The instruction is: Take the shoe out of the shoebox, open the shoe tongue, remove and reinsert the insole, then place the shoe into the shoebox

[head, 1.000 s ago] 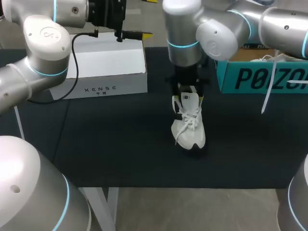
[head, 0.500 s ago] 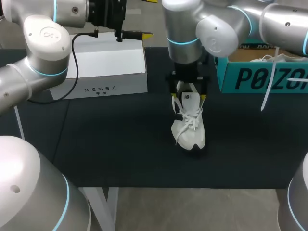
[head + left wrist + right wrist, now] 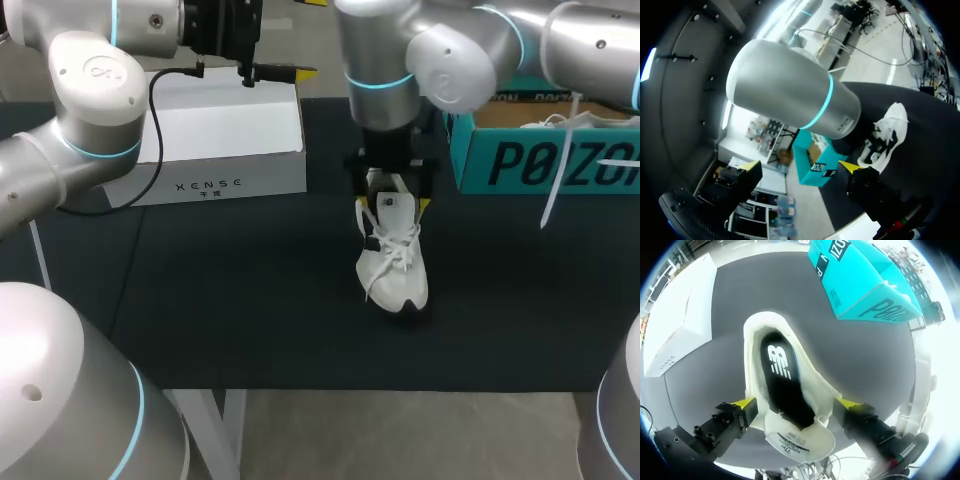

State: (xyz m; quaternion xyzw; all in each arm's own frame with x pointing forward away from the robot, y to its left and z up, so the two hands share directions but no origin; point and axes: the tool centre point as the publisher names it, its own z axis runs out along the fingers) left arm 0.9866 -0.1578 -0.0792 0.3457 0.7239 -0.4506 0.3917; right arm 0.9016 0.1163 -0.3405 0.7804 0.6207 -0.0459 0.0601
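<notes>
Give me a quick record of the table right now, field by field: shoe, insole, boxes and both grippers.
shoe: white shoe, upright on the black mat, outside the shoebox
tongue: tongue folded back, opening exposed
insole: dark insole, lying inside the shoe
shoebox: teal shoebox, far right
white box: white box, far left
left gripper: left gripper, jaws open, empty, by the white box's far edge
right gripper: right gripper, directly over the shoe's opening; grip unclear
</notes>
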